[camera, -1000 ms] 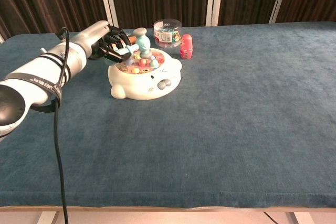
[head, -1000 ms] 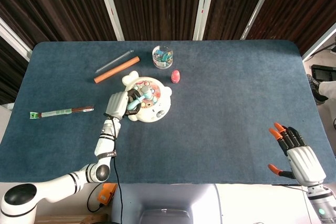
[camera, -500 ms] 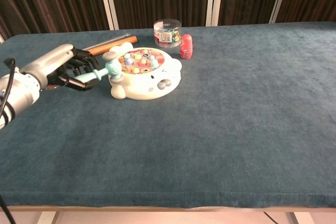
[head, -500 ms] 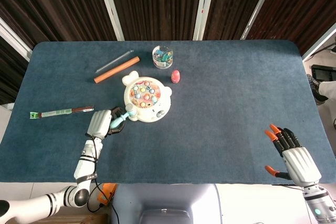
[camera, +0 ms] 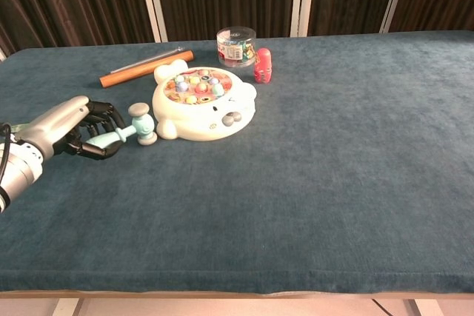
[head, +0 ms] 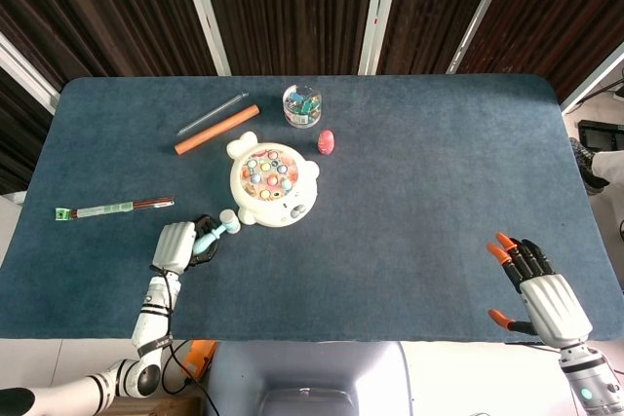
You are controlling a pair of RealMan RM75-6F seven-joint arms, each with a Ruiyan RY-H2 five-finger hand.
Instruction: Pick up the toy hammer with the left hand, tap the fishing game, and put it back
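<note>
The toy hammer (head: 218,230) (camera: 135,129) has a teal handle and a grey-white head. It lies low by the table, just left of the fishing game (head: 272,184) (camera: 204,104), a white bear-shaped toy with coloured fish on top. My left hand (head: 180,245) (camera: 74,130) grips the hammer's handle, fingers curled around it, with the head pointing toward the game. My right hand (head: 538,283) hovers near the table's front right corner, fingers apart and empty; the chest view does not show it.
An orange stick (head: 216,130) (camera: 147,69) and a thin clear rod (head: 212,114) lie behind the game. A clear jar (head: 302,105) (camera: 236,46) and a red doll (head: 326,141) (camera: 262,65) stand at the back. A green-tipped pencil bundle (head: 114,208) lies at left.
My left hand has drawn back from over the fishing game toward the front left and come down, carrying the hammer. The right hand has barely shifted.
</note>
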